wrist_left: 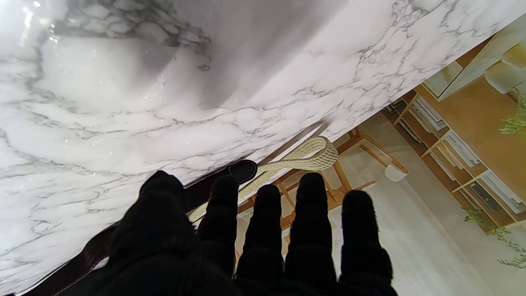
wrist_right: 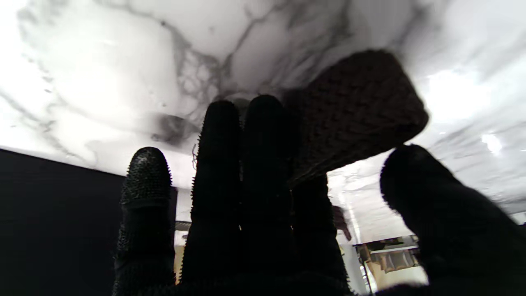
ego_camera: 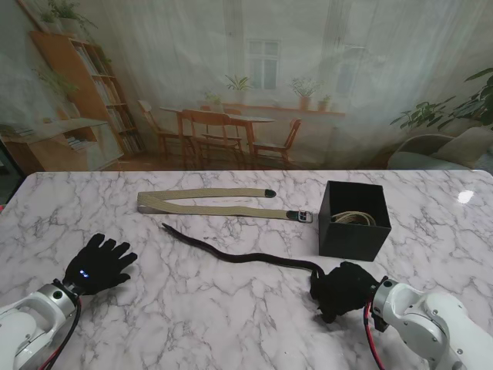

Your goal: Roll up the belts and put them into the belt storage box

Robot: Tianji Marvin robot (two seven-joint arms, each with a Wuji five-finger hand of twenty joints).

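No readable labels anywhere. The right hand (ego_camera: 344, 289), lower right, is closing over the end of the dark braided belt (ego_camera: 231, 255) mid-frame on the marble bench (ego_camera: 231, 324). The left hand (ego_camera: 100, 264) lies released, fingers spread. The square black box (ego_camera: 354, 220) sits at right, with the beige woven belt (ego_camera: 208, 203) folded flat above center.

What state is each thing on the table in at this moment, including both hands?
Belt storage box: upright, top open, a coiled light belt already inside.
Beige belt: unrolled, folded flat on the table, untouched.
Dark belt: unrolled, stretched across the table, one end at the right hand.
Left hand: open, fingers spread, holding nothing.
Right hand: fingers curled over the dark belt's end; a firm grip cannot be confirmed.
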